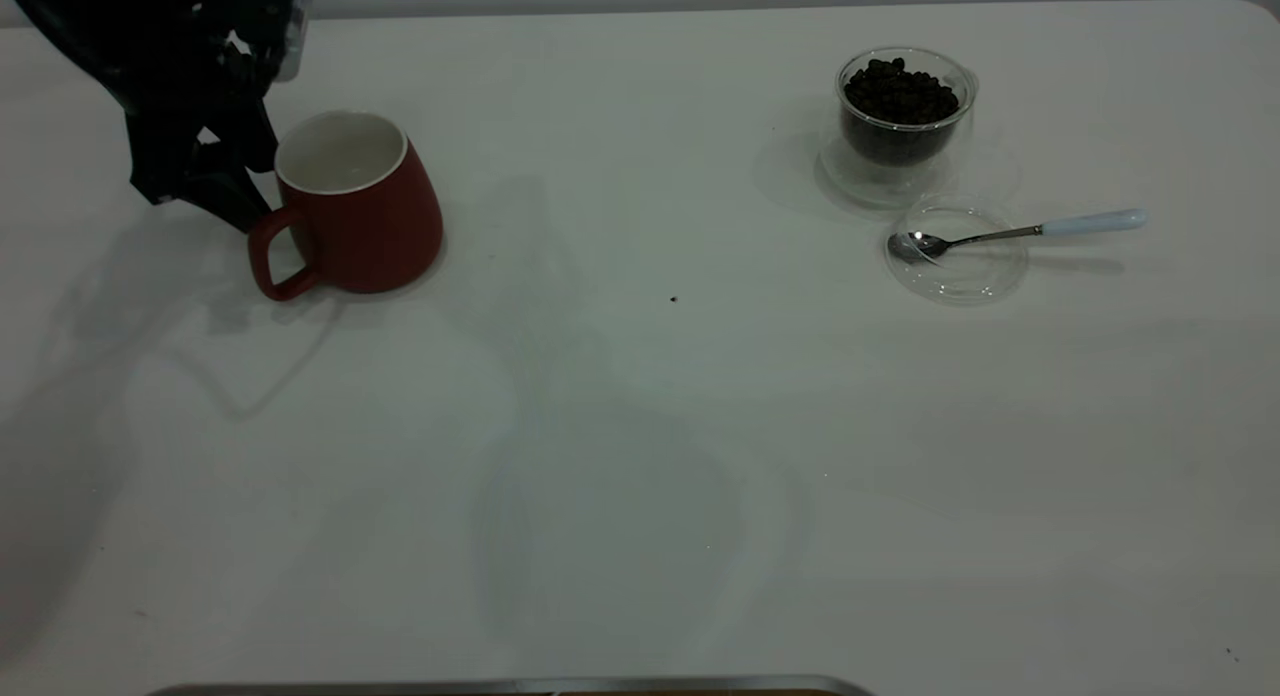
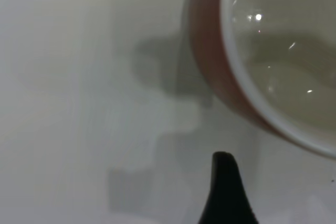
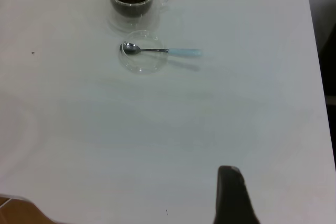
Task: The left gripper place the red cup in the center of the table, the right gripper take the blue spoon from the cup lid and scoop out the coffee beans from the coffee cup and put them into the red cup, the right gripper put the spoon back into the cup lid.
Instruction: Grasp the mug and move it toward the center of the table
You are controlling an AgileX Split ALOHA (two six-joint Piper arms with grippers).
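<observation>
Left pincer (image 1: 235, 191), open, beside red cup (image 1: 350, 206) handle for pickup; spoon (image 1: 1010, 233) rests on lid (image 1: 957, 266).

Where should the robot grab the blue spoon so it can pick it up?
Probably by the pale blue handle of the spoon, coming from above. Its bowl rests inside the clear cup lid, but the handle sticks out past the rim toward the table's right side, so there is room for a pincer there.
</observation>
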